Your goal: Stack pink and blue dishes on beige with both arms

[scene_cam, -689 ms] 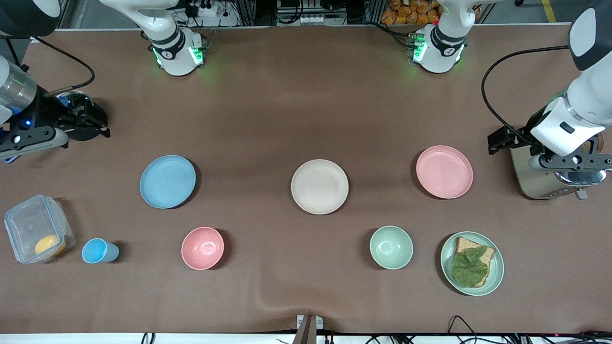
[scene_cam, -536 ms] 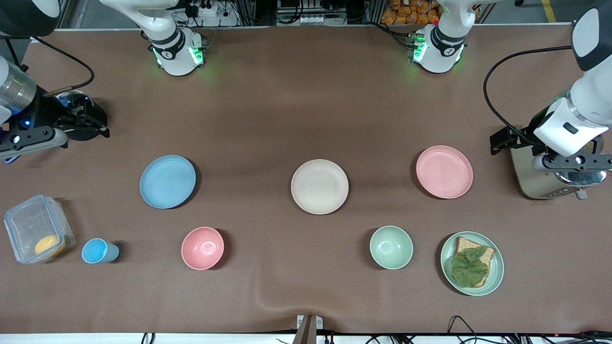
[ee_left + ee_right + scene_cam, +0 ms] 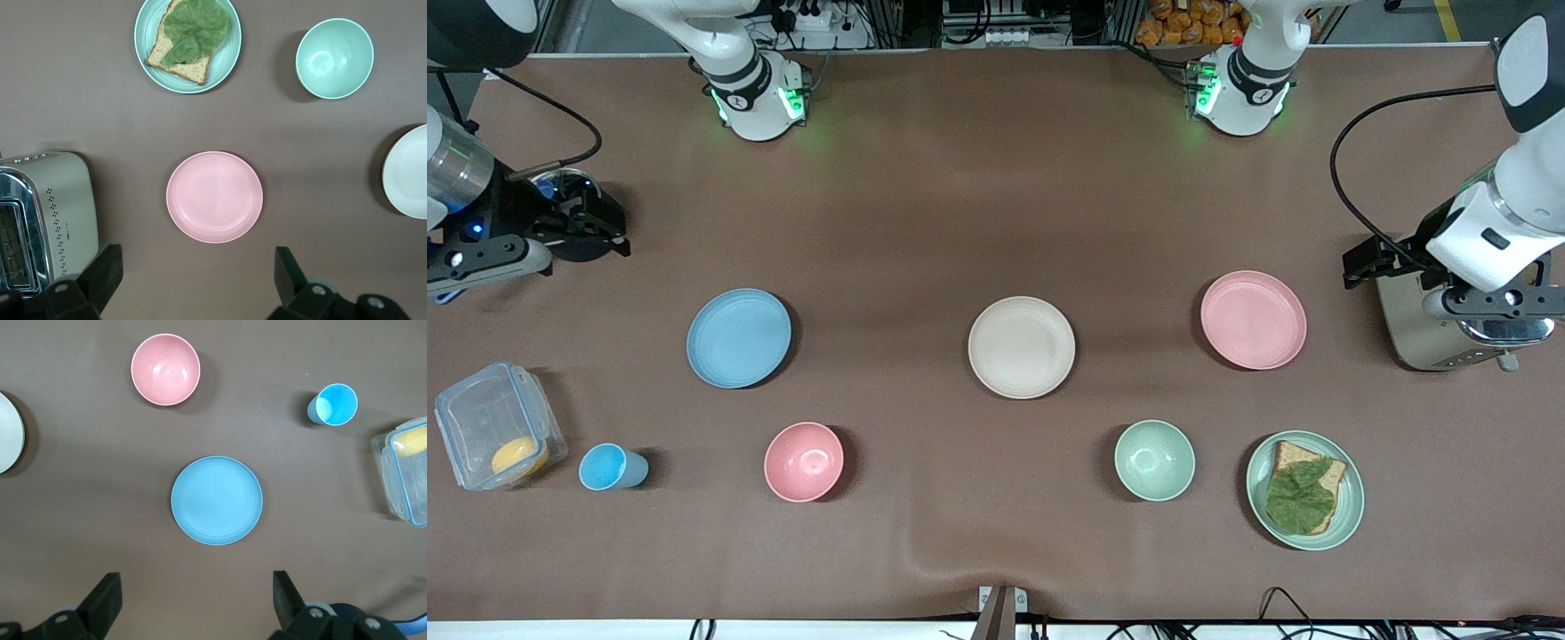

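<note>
- Nearest the front camera, a pale green plate [image 3: 1305,491] carrying a slice of bread [image 3: 1303,484] topped with a leaf [image 3: 1300,498] sits nearer than the beige plate [image 3: 1022,347], toward the left arm's end of the table.
- A green bowl [image 3: 1154,460] and a pink bowl [image 3: 804,461] also lie nearer than the beige plate, one toward each end; a blue cup [image 3: 609,468] and a clear lidded box [image 3: 494,437] holding something yellow stand toward the right arm's end.
- The beige plate rests bare on the brown table [image 3: 978,204], mid-table.
- The pink plate [image 3: 1253,319] lies flat, well apart from the beige plate toward the left arm's end; the blue plate [image 3: 739,337] lies flat, well apart toward the right arm's end.
- A toaster [image 3: 1449,333] stands past the pink plate at the left arm's end.
- The left gripper [image 3: 197,283] hangs over the toaster's edge, fingers spread wide, holding nothing.
- The right gripper [image 3: 197,600] hangs over the table at the right arm's end, fingers spread wide, empty.
</note>
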Action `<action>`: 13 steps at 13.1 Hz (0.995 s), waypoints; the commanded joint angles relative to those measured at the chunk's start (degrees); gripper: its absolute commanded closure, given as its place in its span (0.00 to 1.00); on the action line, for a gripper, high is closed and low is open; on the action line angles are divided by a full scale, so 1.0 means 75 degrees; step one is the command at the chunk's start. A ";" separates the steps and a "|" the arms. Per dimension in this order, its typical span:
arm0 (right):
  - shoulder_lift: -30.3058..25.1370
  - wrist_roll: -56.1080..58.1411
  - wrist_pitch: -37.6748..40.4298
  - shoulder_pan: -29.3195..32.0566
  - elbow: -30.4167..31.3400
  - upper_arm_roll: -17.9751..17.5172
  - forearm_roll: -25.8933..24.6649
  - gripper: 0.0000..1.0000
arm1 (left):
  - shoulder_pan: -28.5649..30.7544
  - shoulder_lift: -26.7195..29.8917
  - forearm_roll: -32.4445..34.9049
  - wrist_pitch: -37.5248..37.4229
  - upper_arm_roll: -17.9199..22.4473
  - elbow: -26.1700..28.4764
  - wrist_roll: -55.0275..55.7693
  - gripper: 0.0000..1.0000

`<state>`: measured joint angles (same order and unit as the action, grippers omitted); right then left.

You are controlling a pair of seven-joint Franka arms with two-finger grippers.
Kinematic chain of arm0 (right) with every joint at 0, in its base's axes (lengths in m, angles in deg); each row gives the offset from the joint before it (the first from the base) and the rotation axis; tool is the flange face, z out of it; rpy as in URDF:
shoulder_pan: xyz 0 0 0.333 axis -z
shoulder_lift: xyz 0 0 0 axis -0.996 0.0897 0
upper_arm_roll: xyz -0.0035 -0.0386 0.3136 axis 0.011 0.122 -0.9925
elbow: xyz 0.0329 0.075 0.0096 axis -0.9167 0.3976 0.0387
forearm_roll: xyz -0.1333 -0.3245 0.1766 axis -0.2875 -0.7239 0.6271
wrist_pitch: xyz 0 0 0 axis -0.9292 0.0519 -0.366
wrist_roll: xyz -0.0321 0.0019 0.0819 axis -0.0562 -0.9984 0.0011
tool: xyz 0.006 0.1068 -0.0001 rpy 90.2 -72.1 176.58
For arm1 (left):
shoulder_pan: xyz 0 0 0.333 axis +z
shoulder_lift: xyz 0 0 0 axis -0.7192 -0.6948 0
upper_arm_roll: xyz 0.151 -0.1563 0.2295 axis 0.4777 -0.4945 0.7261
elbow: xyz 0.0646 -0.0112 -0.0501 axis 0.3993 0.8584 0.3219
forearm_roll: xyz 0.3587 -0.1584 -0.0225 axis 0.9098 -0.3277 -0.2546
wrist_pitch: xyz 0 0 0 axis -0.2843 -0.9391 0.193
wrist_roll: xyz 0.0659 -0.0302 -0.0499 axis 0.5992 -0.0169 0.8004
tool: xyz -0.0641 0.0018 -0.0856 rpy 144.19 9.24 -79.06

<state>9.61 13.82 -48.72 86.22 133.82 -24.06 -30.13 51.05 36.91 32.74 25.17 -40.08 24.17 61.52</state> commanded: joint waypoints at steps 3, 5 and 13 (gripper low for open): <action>-0.0027 -0.0078 0.0043 -0.0053 -0.0045 0.0000 -0.0099 0.00 | 0.0040 0.0097 0.0031 -0.0086 -0.0043 0.0044 0.0100 0.00; -0.0027 -0.0078 0.0054 -0.0042 -0.0033 0.0000 -0.0099 0.00 | 0.0040 0.0074 0.0031 -0.0098 -0.0043 0.0044 0.0100 0.00; 0.0008 -0.0067 0.0019 0.0017 -0.0010 0.0012 -0.0099 0.00 | 0.0343 -0.0487 0.0031 -0.0005 -0.0031 0.0288 0.0006 0.00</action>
<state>9.64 13.83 -48.74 86.16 133.85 -23.97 -30.15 51.61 35.61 32.74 24.59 -40.03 25.31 61.52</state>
